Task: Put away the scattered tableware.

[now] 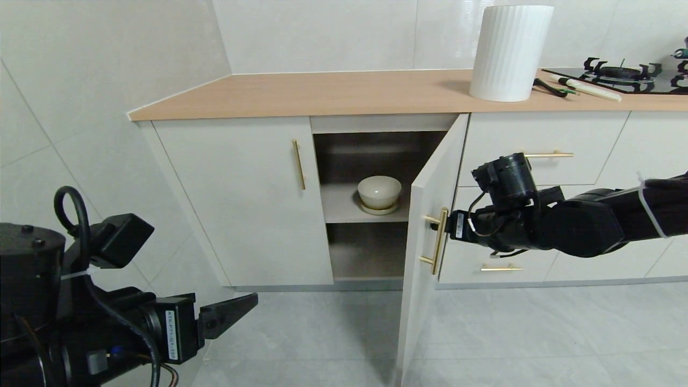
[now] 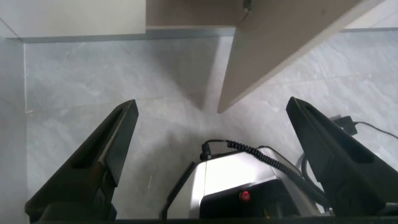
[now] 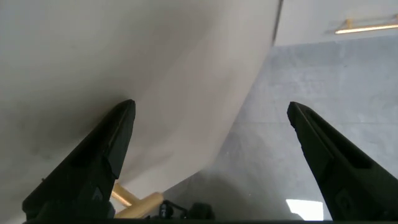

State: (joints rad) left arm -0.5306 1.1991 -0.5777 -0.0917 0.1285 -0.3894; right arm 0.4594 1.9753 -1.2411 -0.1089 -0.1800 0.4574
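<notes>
A cream bowl [image 1: 379, 192] sits on a small plate [image 1: 376, 210] on the middle shelf of the open cabinet [image 1: 371, 177]. The cabinet door [image 1: 427, 258] is swung out towards me, and its gold handle [image 1: 441, 244] faces right. My right gripper [image 1: 436, 227] is at that handle, open, with the door face [image 3: 155, 81] close in front and the handle [image 3: 140, 200] by one finger. My left gripper [image 1: 250, 303] hangs low at the left over the floor, open and holding nothing [image 2: 211, 118].
A tall white ribbed container [image 1: 509, 51] stands on the wooden countertop [image 1: 322, 91]. Beside it lie a white-handled utensil [image 1: 588, 87] and a dark one [image 1: 551, 87], next to a black hob [image 1: 623, 75]. Drawers with gold handles [image 1: 548, 155] are behind my right arm. Grey tiled floor [image 1: 322, 333] lies below.
</notes>
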